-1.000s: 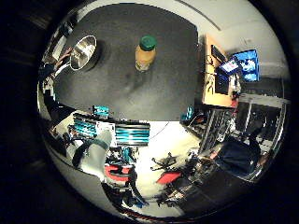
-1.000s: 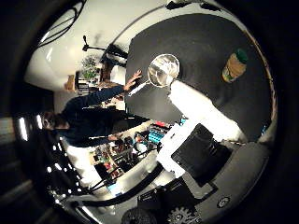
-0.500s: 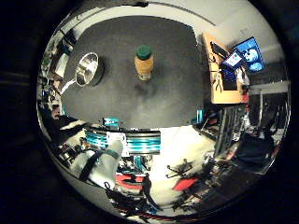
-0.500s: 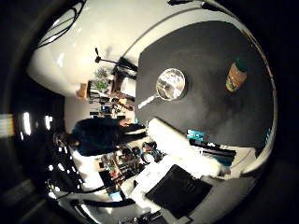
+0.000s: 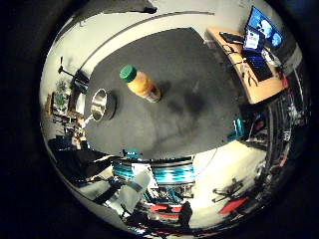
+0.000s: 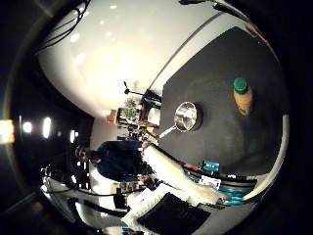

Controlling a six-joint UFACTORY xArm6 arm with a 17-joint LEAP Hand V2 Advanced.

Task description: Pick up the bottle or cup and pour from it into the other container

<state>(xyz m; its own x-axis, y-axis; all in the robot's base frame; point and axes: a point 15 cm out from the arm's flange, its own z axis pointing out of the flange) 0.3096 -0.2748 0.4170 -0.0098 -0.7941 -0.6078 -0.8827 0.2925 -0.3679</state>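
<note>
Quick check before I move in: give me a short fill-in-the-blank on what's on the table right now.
1. The bottle of orange liquid has a ____ cap.
2. The bottle stands ____ on the dark table, cap still on.
3. The other container is a shiny ____ pot with a handle.
4. Bottle and pot stand ____, not touching.

Missing words: green; upright; metal; apart
</note>
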